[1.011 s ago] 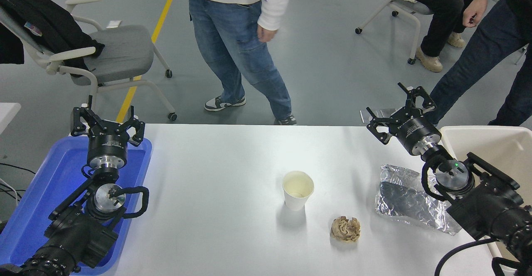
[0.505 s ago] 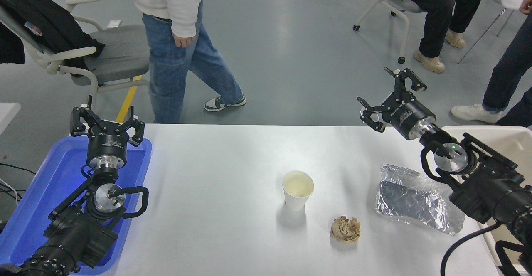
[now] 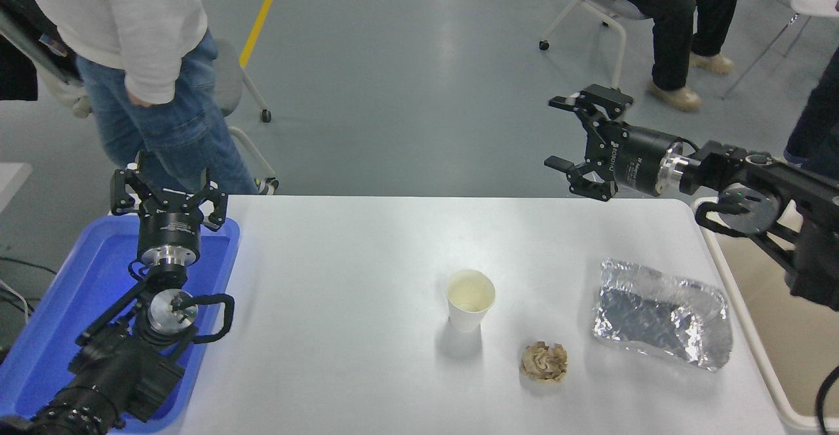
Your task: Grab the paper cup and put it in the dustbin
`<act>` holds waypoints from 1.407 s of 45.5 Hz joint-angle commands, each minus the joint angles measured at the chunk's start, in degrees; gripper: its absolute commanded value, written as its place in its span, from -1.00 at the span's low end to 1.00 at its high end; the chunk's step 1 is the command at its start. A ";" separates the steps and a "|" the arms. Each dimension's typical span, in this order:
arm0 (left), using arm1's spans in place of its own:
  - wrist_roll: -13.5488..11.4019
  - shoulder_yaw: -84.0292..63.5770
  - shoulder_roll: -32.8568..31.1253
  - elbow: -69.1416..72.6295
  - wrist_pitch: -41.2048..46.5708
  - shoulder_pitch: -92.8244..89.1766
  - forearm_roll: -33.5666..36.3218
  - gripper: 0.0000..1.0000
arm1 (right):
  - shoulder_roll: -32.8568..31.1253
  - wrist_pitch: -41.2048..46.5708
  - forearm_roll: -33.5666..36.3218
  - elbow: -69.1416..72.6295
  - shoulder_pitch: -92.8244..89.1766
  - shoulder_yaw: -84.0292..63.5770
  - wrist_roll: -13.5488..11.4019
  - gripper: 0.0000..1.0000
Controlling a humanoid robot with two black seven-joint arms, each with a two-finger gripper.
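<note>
1. While the paper cup [image 3: 470,299] stands upright near the middle of the white surface [image 3: 341,291], nothing is touching it, mouth up and pale inside showing.
2. Right pincer [image 3: 562,132] hangs high over the far right edge of the surface, pointing left, fingers spread wide and holding nothing, well apart from the cup.
3. Left pincer [image 3: 169,194] sits parked at the near left over the blue tray [image 3: 72,291], fingers open and empty.
4. Crumpled brown paper ball [image 3: 544,361] lies just near-right of the cup, not touching it.
5. Silver foil wrapper [image 3: 662,320] lies flat further right, near the surface's right edge.
6. The dustbin [image 3: 754,350] shows at the right edge beside the surface, its cream rim running along the surface's side.
7. A person in jeans [image 3: 151,94] stands at the far left; another sits on a chair at the far right.
</note>
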 commanded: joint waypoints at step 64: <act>-0.09 0.00 0.00 0.00 -0.02 0.00 0.01 0.98 | 31.56 5.71 12.00 27.61 67.44 -70.98 -0.64 1.00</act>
